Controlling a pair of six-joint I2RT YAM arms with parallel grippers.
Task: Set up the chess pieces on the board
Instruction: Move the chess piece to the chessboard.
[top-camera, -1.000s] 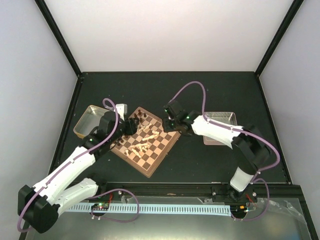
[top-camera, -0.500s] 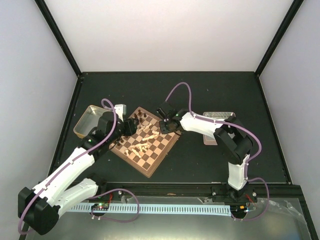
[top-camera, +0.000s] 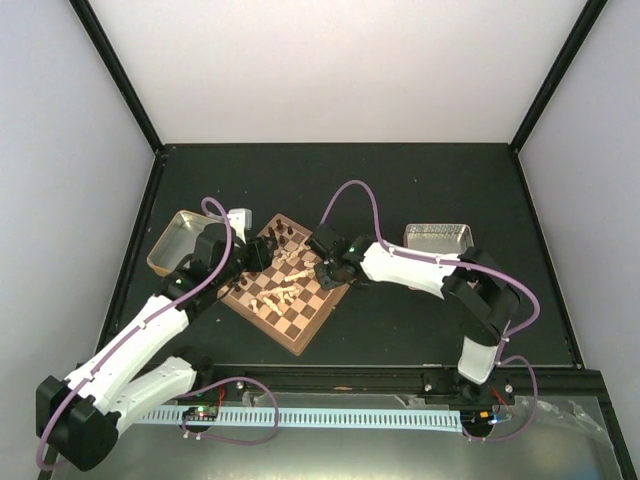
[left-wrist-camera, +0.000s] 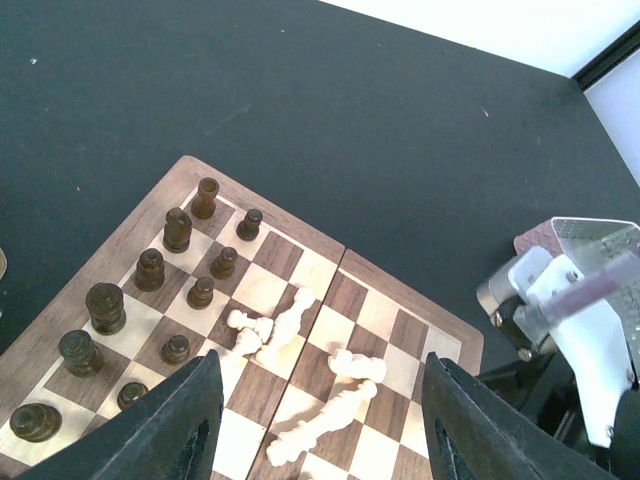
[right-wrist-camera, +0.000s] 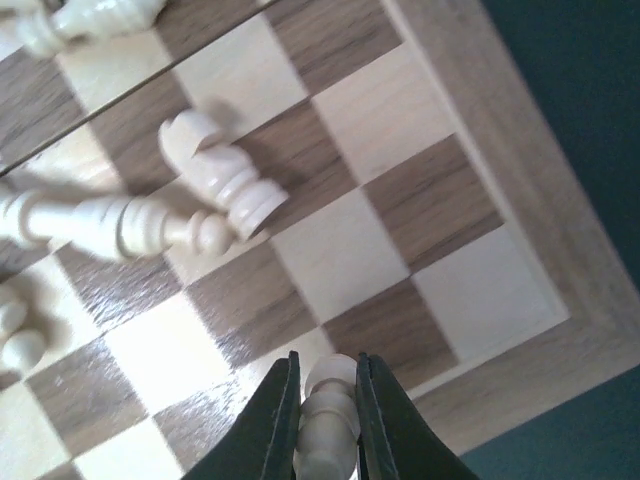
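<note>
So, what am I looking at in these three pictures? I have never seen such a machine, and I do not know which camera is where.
Two robot arms are bolted at the near edge of a dark table. The wide picture looks down from above and behind them; the other two come from a camera on each wrist. On the table are a chessboard, a metal tray at left and another tray at right. Dark pieces stand along one side of the board; pale pieces lie tipped over in its middle. The left end effector is open and empty. The right end effector is shut on one pale piece near the board's corner.
</note>
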